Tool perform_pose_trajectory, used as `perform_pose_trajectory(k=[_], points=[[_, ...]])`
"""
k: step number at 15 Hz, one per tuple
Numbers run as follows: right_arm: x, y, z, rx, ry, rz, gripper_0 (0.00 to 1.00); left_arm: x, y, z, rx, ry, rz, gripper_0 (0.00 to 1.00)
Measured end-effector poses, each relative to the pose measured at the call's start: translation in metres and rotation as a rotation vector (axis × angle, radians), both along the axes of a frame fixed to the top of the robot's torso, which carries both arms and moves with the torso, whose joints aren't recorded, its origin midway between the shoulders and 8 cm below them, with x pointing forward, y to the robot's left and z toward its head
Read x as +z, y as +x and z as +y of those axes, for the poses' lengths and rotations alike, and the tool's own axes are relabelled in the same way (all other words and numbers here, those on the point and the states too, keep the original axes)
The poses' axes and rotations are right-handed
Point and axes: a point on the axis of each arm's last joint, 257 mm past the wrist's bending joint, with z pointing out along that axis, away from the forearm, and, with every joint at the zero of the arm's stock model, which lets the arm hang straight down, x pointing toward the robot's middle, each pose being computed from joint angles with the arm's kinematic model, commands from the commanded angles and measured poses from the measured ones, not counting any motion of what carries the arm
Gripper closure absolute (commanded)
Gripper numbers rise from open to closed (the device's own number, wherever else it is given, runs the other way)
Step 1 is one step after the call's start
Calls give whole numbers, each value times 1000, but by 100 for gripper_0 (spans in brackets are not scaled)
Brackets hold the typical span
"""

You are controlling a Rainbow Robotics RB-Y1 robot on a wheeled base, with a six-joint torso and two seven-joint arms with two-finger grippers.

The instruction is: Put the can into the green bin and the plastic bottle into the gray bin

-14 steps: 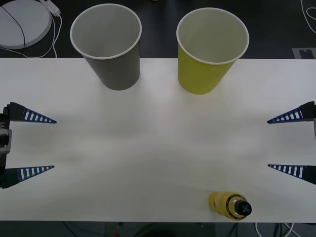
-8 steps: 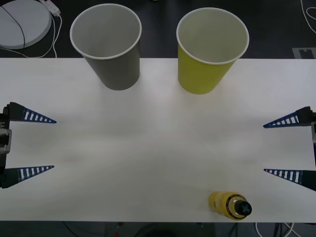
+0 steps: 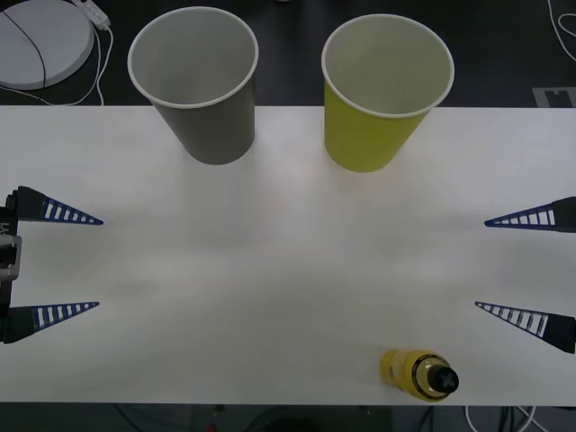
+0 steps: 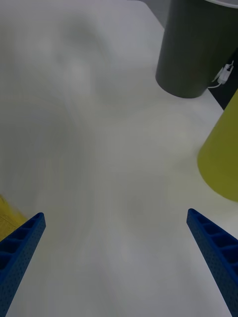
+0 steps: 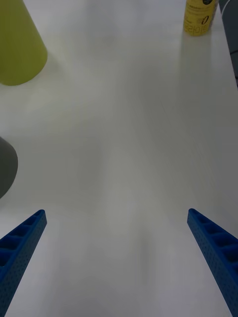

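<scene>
Right gripper (image 3: 526,269) crept inward and turned, fingers spread wide, nothing held. Looked like reach for bottle starting. Bottle stood near table (image 3: 288,270) edge, below and inside right gripper, untouched. Gray bin (image 3: 195,85), green bin (image 3: 385,93) far ahead. Left gripper (image 3: 54,264) stayed parked, spread. Can nowhere evident; bottle cut off at right wrist view's edge.

This looks like a robotics lab. A plain white table (image 3: 288,261) stands over a dark floor, with loose white cables (image 3: 99,54) and a round white device (image 3: 40,40) beyond its far left corner.
</scene>
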Motion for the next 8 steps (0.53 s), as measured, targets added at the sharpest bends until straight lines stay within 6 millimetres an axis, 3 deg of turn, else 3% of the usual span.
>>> perform_pose_trajectory(k=[8], points=[[-39, -35, -69, 9, 81, 46, 0, 0, 0, 0, 0, 0, 0, 0]])
